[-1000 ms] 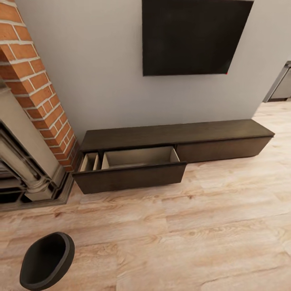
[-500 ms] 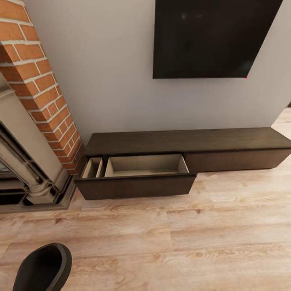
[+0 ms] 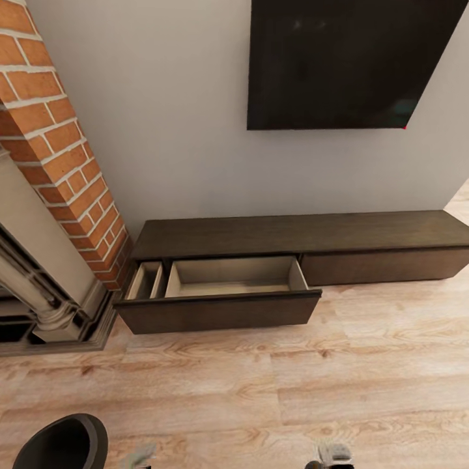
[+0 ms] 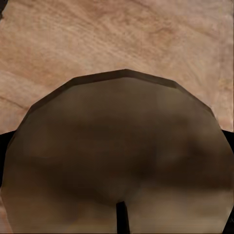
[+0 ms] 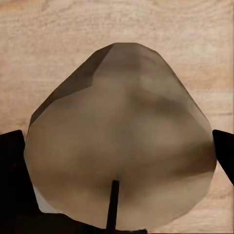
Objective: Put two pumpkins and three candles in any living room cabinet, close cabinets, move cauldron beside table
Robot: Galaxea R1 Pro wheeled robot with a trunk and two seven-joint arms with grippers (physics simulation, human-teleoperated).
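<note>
**Two candles held, drawer open ahead**

Nearest the robot, each wrist camera looks onto a squat grey-beige cylinder candle with a short dark wick. The left gripper (image 4: 117, 195) has the left candle (image 4: 117, 151) pressed close between its dark fingers, whose edges show at either side; the jaws are closed on it. The right gripper (image 5: 117, 195) likewise clamps the right candle (image 5: 122, 141), a black finger (image 5: 12, 165) flanking it on one side and the tip of another on the other. Light wood-plank floor (image 5: 117, 19) lies beyond both candles.

In the head view, pale blurred tips of both arms sit at the bottom edge, too small to read. Beside them, at the lower left corner, stands the black round-bellied cauldron (image 3: 62, 443) on the floor, its wide mouth upward.

Farther on, against the grey wall, runs the long low dark-brown wood cabinet (image 3: 299, 234). Its left drawer (image 3: 221, 309) is pulled out, showing a beige interior split into a narrow compartment and a wide one; its right front panel is shut. A red-brick chimney column (image 3: 58, 150) with a pale fireplace surround stands to the cabinet's left, and a flat black wall-mounted screen (image 3: 345, 62) hangs above.
</note>
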